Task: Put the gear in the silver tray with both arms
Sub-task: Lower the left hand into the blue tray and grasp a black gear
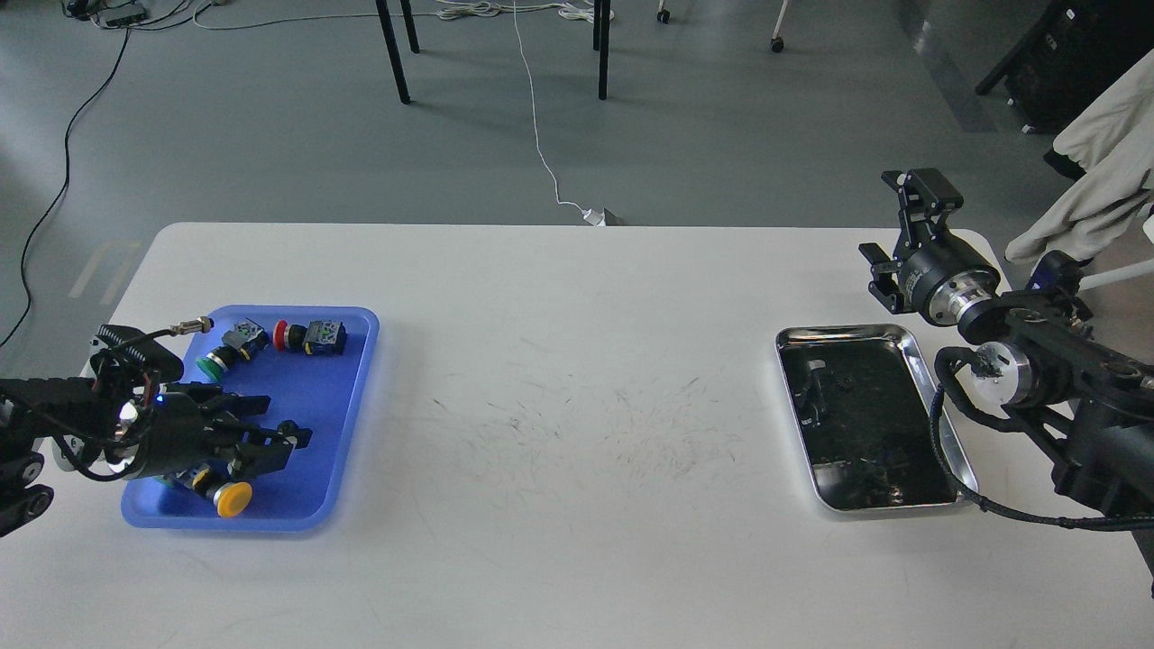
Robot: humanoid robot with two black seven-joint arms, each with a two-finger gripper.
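On the left of the table (577, 379), your left tool (279, 442) sits low over the blue tray (347, 433), fingers parted, holding nothing I can make out. The yellow-capped button (230, 498) just beneath looks light, rigid and smooth; judge the squarer body the safer hold. Your right tool (902, 243) hangs spread and empty beyond the silver tray (938, 410).

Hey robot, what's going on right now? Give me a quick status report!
Left gripper low over blue tray, by yellow button. Right gripper raised, open, empty, beyond silver tray. Table between trays unobstructed.
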